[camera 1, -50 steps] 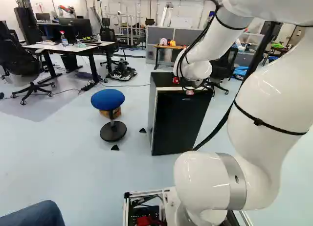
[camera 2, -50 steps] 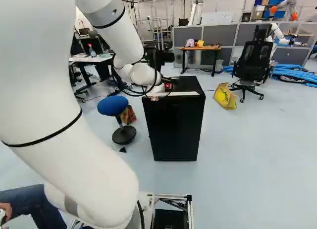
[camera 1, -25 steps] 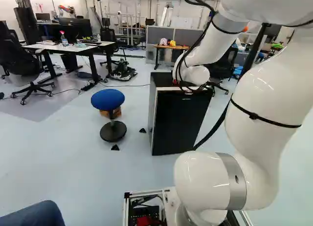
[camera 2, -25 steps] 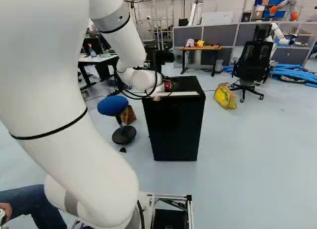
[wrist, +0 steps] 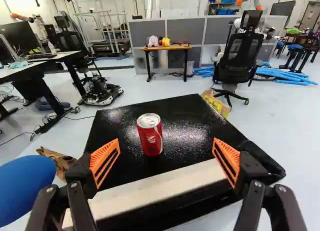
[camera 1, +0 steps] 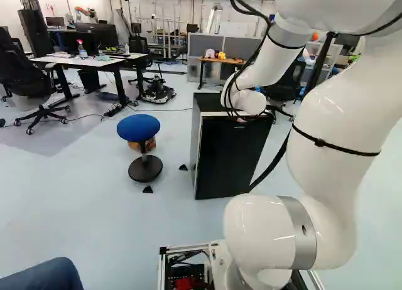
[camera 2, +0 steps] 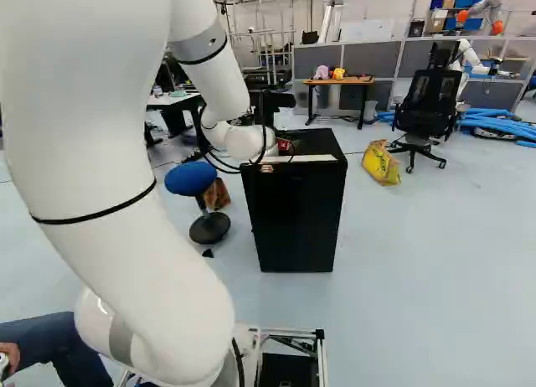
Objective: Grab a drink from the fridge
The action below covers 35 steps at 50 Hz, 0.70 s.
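Part of my black gripper (camera 2: 278,100) shows beside the white wrist above the fridge in the right base view; its fingertips are hidden there. In the wrist view the gripper (wrist: 166,140) stands open, its orange pads wide apart with nothing held. A red drink can (wrist: 150,135) stands upright on the black top of the small fridge (wrist: 189,121), ahead of the gap between the fingers. The can (camera 2: 284,145) shows as a red patch by the wrist in the right base view. The fridge door (camera 1: 229,157) is closed.
A blue stool (camera 1: 139,127) stands beside the fridge. Behind it are a yellow bag (camera 2: 381,163), a black office chair (camera 2: 424,110) and a small wooden-topped table (camera 2: 339,81). Another robot (camera 2: 483,12) stands far back. A person's leg (camera 2: 57,347) is near the base.
My arm has swung and its wrist has turned a little. The red patch in the left base view is now hidden behind the wrist. The base has not moved.
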Tool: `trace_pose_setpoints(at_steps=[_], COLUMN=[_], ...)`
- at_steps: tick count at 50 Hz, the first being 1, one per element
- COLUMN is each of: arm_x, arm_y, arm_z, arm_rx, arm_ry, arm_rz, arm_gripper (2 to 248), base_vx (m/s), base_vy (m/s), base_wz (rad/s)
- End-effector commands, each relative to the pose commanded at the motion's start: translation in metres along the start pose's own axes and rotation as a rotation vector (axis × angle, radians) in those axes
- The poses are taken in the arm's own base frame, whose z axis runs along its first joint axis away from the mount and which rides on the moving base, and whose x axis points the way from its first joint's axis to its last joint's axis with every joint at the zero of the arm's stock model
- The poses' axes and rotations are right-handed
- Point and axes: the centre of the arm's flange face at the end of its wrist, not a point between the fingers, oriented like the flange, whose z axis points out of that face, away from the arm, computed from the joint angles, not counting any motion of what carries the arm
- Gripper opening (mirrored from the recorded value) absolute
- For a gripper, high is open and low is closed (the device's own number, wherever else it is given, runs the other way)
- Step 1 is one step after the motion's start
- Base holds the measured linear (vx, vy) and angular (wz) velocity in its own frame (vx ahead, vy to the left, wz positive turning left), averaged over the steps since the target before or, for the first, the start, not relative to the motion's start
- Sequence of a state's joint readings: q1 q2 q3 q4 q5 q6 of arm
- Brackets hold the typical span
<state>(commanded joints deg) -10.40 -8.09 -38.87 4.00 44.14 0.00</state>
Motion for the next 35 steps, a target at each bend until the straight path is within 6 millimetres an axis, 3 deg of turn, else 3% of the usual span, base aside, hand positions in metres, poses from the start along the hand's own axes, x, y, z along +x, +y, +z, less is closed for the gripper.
trace_pose_setpoints(at_steps=[35], arm_x=[-0.032], arm_y=[-0.001], arm_z=[0.014], arm_rx=[0.014], arm_ry=[-0.036], arm_rz=[-0.02], arm_gripper=[247], base_vx=[0.0], base_vy=[0.0], base_wz=[0.0])
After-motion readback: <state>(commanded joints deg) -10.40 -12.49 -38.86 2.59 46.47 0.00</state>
